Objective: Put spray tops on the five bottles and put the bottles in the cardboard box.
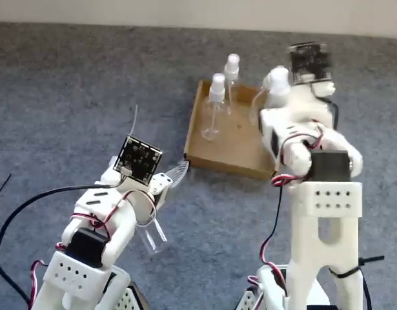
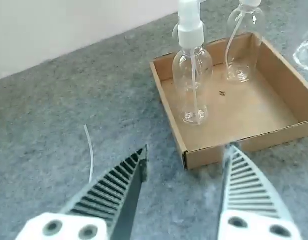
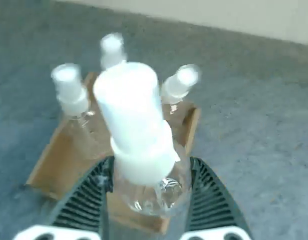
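Observation:
The cardboard box [image 1: 240,158] lies on the carpet with three clear bottles in it, all capped with white spray tops [image 1: 217,87] [image 1: 232,64]. My right gripper [image 3: 149,172] is shut on another clear bottle [image 3: 154,192] with a white spray top [image 3: 136,120], held above the box's right side [image 1: 275,82]. In the right wrist view three spray-topped bottles [image 3: 68,87] [image 3: 112,47] [image 3: 181,80] stand in the box behind it. My left gripper [image 2: 186,167] hangs open and empty by the box's front left corner [image 2: 186,157], facing the nearest bottle [image 2: 192,75].
A thin loose tube [image 2: 88,152] [image 1: 134,119] lies on the grey carpet left of the box. Something clear [image 1: 152,236] lies on the carpet under the left arm. The right arm's white base [image 1: 324,219] stands in front of the box.

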`<control>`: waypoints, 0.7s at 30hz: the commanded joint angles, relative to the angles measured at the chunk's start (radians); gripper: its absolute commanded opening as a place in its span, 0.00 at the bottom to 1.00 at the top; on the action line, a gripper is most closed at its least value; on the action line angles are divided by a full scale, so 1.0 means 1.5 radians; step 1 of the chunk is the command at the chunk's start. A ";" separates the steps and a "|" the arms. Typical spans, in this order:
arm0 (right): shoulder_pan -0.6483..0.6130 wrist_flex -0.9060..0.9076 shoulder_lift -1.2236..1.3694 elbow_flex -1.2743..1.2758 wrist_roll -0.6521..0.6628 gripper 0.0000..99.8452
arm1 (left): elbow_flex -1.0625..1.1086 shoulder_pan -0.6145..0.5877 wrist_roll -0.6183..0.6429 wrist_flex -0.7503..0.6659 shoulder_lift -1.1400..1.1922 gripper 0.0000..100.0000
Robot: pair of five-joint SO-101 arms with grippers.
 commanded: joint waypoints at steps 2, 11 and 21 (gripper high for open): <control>0.015 -0.221 -0.006 0.139 0.009 0.00 | -0.003 -0.009 0.004 -0.020 0.002 0.23; 0.010 -0.489 0.003 0.344 -0.048 0.00 | 0.014 -0.009 0.003 -0.025 0.002 0.23; -0.018 -0.567 0.021 0.361 -0.079 0.00 | 0.013 -0.009 0.003 -0.025 0.002 0.23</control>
